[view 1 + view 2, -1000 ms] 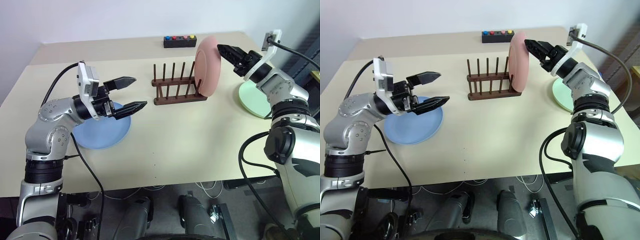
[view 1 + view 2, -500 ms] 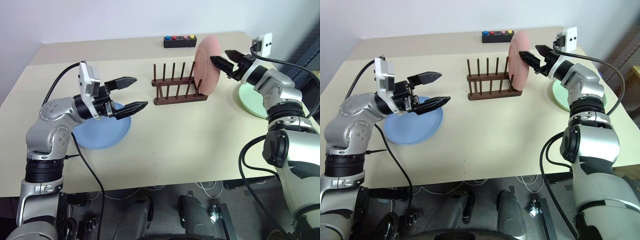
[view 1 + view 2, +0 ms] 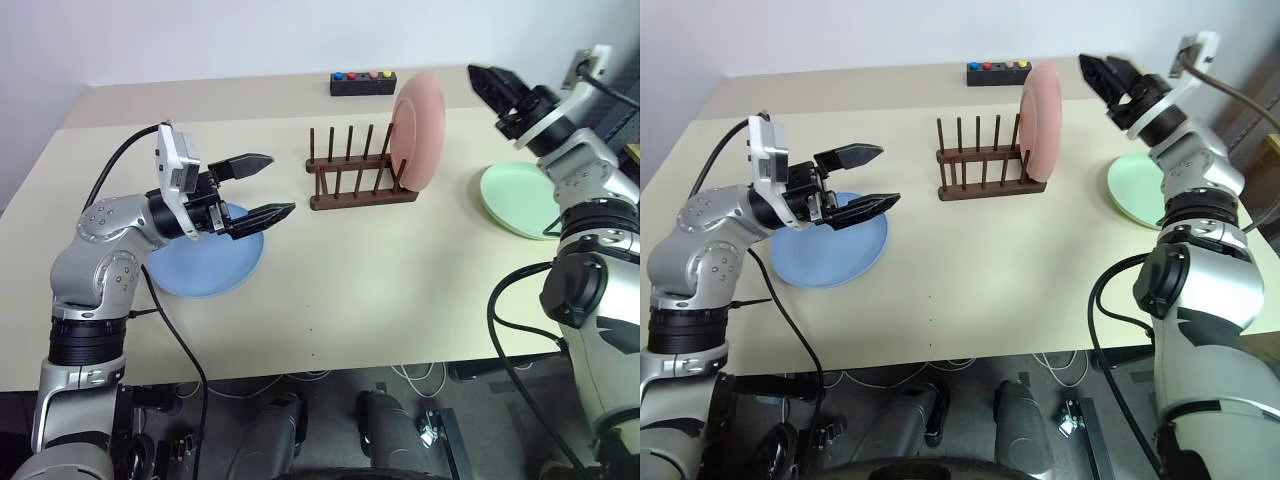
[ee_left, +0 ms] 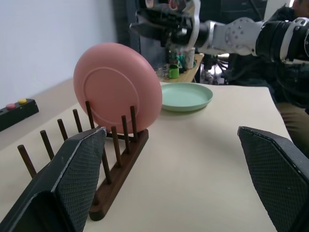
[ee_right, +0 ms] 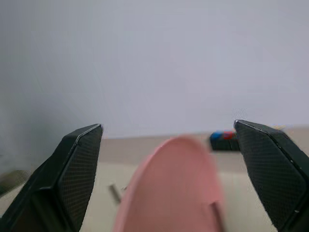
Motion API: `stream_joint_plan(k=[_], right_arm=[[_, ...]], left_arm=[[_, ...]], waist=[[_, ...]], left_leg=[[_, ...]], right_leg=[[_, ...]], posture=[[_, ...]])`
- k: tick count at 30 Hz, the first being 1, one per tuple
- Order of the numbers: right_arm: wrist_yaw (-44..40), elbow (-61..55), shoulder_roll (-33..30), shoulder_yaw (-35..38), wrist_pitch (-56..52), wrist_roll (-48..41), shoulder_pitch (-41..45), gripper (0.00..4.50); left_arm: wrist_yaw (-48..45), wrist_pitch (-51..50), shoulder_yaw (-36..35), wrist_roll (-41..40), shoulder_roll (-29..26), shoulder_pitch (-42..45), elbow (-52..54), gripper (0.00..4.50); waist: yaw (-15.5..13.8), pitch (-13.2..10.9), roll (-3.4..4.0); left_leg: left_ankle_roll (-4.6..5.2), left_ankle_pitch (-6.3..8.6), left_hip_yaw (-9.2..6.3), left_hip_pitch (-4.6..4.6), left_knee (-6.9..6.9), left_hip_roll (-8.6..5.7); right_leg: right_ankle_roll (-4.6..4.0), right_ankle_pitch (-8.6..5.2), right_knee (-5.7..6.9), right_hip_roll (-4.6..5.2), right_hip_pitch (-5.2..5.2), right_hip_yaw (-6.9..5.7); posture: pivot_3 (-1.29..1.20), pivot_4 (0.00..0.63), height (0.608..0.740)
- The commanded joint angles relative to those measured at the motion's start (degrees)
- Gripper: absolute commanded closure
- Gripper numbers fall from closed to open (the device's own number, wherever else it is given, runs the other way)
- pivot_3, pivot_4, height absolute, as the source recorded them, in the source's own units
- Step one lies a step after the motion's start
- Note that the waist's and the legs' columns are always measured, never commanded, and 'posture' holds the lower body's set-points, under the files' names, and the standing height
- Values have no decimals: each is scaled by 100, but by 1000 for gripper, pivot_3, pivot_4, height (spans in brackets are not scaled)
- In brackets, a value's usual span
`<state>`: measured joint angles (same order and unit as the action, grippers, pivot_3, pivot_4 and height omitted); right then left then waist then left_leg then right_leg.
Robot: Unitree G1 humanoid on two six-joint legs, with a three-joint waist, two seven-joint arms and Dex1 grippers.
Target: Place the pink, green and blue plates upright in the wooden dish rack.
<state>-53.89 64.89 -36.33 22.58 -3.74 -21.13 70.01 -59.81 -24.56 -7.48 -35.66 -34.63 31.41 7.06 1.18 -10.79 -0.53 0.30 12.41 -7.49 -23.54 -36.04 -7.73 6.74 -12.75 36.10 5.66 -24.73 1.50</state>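
Change: our right tool [image 3: 487,82], fingers apart, has let go of the round pink plate [image 3: 419,130] and lifted away.
Plate: upright in the dark wooden peg rack [image 3: 360,180].
Left tool [image 3: 270,185]: apart, empty.
Remaining: the green and blue plates lie flat on the desk.

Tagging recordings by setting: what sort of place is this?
Probably a lab or test workspace, not a kitchen: a bare beige table against a plain wall, a black button box, and loose cables on the floor.
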Motion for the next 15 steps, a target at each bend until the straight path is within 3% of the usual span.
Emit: stream_joint_plan(k=[1, 7, 15], right_arm=[[849, -115, -242, -515, 731, 804, -208, 48], [1573, 202, -879, -1149, 270, 1665, -539, 48], [624, 397, -894, -1588, -1112, 1889, -676, 48]], left_arm=[[-32, 19, 58, -1, -53, -1, 201, 0], [-168, -145, 228, -128, -12, -180, 462, 0], [-225, -79, 394, -103, 234, 47, 263, 0]], waist=[[3, 0, 0], [-18, -1, 2], [37, -1, 2]], left_leg=[[-2, -1, 0, 1, 0, 0], [-25, -15, 7, 2, 1, 0], [-14, -8, 12, 11, 2, 8]], right_leg=[[0, 0, 1, 0, 0, 0], [-1, 0, 0, 0, 0, 9], [-3, 1, 0, -6, 7, 9]], posture=[[0, 150, 740], [0, 150, 740], [0, 150, 740]])
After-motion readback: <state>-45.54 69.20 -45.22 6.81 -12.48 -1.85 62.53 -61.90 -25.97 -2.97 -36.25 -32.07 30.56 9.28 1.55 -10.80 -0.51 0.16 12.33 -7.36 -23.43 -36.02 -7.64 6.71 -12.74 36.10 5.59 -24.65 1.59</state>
